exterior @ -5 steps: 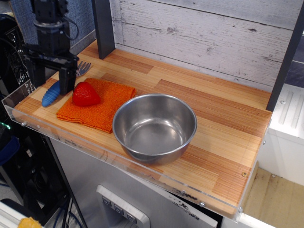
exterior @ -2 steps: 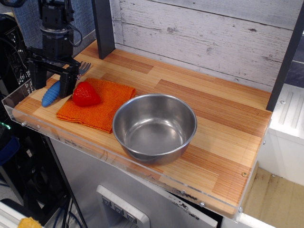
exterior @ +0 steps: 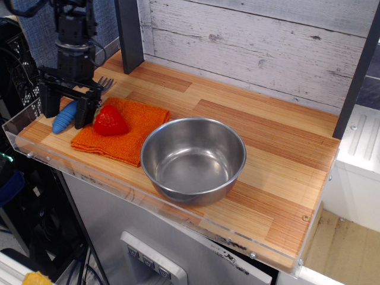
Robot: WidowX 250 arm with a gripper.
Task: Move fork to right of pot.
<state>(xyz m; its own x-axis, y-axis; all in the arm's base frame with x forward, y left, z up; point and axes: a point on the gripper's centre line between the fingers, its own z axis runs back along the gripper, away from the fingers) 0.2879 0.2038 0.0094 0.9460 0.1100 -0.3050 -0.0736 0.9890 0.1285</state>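
Since 1 s ago, gripper (exterior: 66,110) lowered, fingers (exterior: 86,113) spread astride fork (exterior: 65,116).

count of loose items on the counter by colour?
Blue: 1, the fork
Red: 1, the strawberry
Orange: 1, the cloth
Silver: 1, the pot
Total: 4. The gripper is not counted; it stands open astride the fork's handle.

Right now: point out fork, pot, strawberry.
fork (exterior: 63,117), observation image, blue handle.
pot (exterior: 193,159), observation image, inner wall.
strawberry (exterior: 110,122), observation image, red body.
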